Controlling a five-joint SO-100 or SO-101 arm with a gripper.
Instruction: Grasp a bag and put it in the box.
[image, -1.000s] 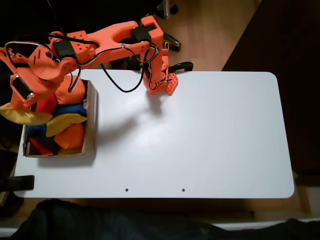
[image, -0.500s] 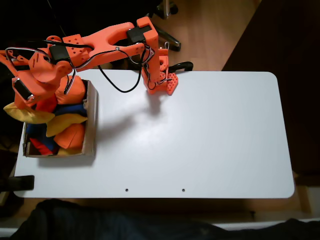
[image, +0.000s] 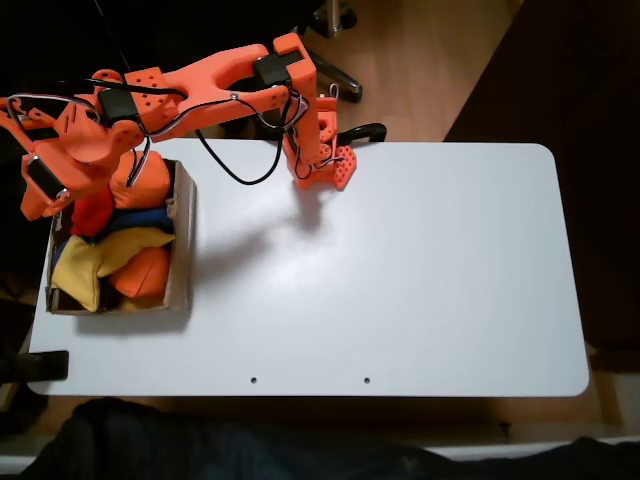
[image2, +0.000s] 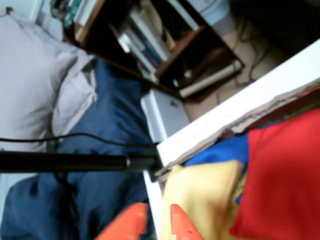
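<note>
In the wrist view we see the two orange fingertips of the gripper (image2: 157, 222) at the bottom edge, close together with a thin gap and nothing between them – empty and nearly closed. Just past them lies the bag (image2: 202, 200), golden yellow, with a red beanbag (image2: 280, 185) overlapping it to the right and a blue beanbag (image2: 220, 150) behind. Beyond those runs the raw cardboard wall of the box (image2: 265, 112), then the white edge of the table (image2: 240, 97), and farther off a bookshelf (image2: 155, 45) and a grey pillow (image2: 35, 75).

In the fixed view we find the bag (image: 85, 265) inside the box (image: 182, 250) at the table's left end, lying toward the near-left corner on top of the other beanbags – an orange beanbag (image: 140, 272) beside it, blue and red ones behind. The table (image: 400, 270) is white, and the orange arm (image: 200, 85) reaches from its base at the far edge out over the box's far-left corner
</note>
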